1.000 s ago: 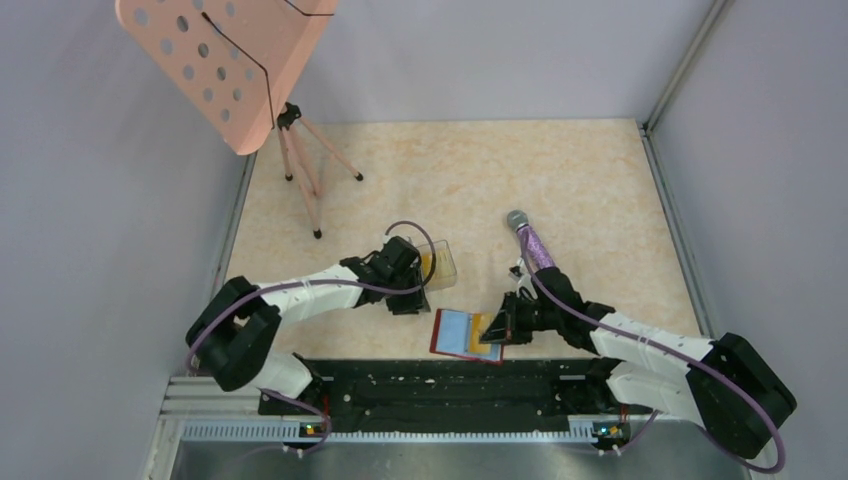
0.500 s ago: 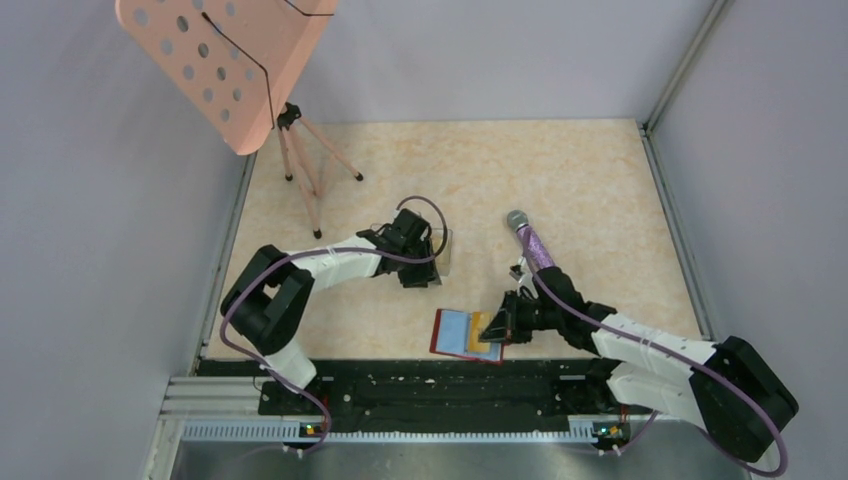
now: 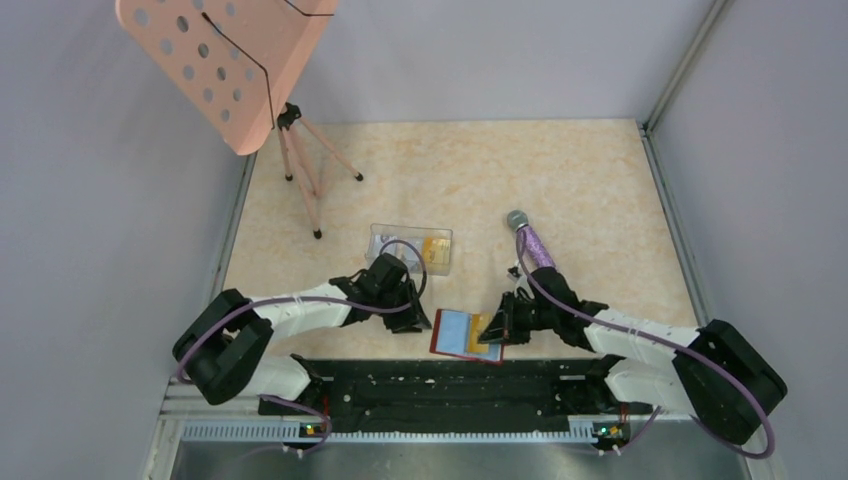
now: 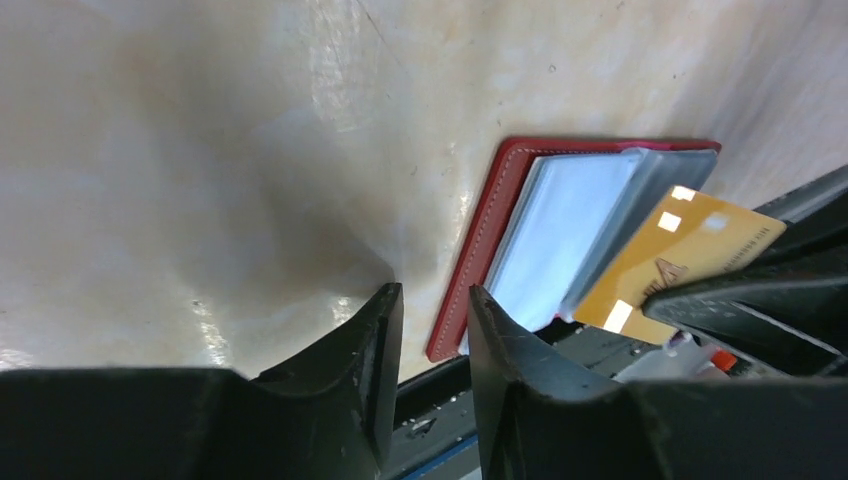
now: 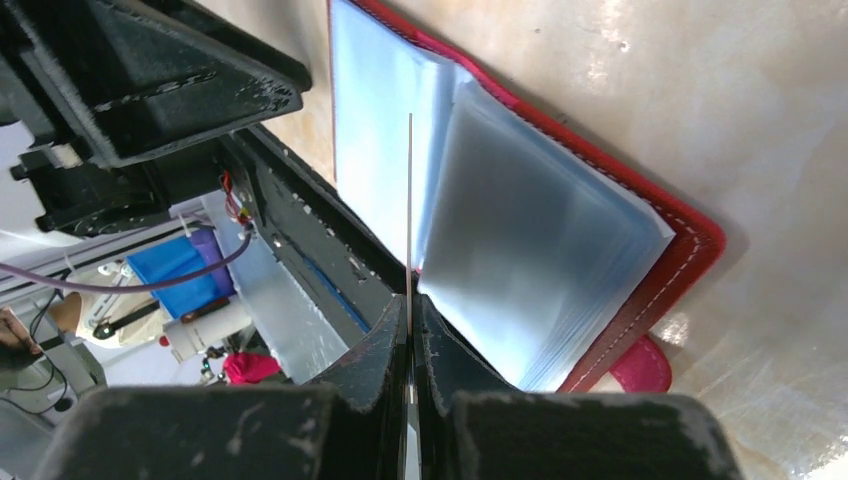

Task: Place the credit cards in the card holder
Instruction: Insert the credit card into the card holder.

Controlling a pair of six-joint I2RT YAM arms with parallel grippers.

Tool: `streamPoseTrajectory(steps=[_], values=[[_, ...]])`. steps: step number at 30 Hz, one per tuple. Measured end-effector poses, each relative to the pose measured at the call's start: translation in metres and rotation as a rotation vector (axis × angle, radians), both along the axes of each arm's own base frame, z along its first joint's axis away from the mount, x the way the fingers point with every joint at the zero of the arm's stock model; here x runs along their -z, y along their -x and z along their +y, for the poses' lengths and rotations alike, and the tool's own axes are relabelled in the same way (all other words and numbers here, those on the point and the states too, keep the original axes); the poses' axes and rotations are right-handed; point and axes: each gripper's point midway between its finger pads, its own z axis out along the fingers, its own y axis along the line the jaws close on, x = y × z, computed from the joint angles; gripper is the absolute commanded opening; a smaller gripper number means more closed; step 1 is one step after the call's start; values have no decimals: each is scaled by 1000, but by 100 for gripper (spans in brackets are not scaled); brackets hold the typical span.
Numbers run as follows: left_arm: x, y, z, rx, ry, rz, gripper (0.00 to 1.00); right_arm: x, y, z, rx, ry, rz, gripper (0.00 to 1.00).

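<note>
Red, gold and cream against black

The card holder (image 3: 458, 332) is red with pale stitching along its edge and pale blue sleeves. The credit card (image 4: 680, 258) is golden yellow-orange with small white patches. The table (image 3: 560, 170) is cream with faint peach marbling. The stand panel (image 3: 215, 60) is salmon pink, dotted with round holes. The microphone (image 3: 534, 247) has a purple handle and a grey head. The left gripper (image 4: 433, 305) and right gripper (image 5: 412, 325) are black.

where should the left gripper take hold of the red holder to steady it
Probably by the holder's bare left cover edge, coming in from the left. It lies open and flat on the table, so only that thin stitched edge offers a pinch, and it faces the left gripper, whose fingers stand apart and empty. The right gripper works the other side, shut on the gold card.
</note>
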Motion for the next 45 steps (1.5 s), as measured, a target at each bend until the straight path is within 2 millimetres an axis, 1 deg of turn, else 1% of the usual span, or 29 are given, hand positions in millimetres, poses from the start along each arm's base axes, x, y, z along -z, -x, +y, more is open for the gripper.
streamPoseTrajectory(steps=[2, 5, 8, 14, 18, 28, 38, 43, 45], values=[[1, 4, -4, -7, 24, 8, 27, 6, 0, 0, 2, 11, 19, 0], [3, 11, -9, -1, 46, 18, 21, 12, -1, 2, 2, 15, 38, 0], [5, 17, -16, 16, 59, 37, 17, 16, -2, 5, -3, 9, 50, 0], [6, 19, -23, 22, 75, 45, 10, 19, -3, 12, -25, -17, 66, 0], [6, 19, -23, 23, 72, 44, 9, 17, -4, 16, -34, -42, 69, 0], [6, 20, -22, 19, 67, 39, 8, 19, -6, 20, -31, -59, 80, 0], [7, 21, -22, 21, 64, 39, 7, 26, -7, 20, -49, -41, 71, 0], [6, 21, -21, 22, 64, 41, 5, 28, -7, 28, -68, -48, 72, 0], [7, 23, -20, 21, 62, 43, 4, 28, -8, 32, -72, -49, 70, 2]])
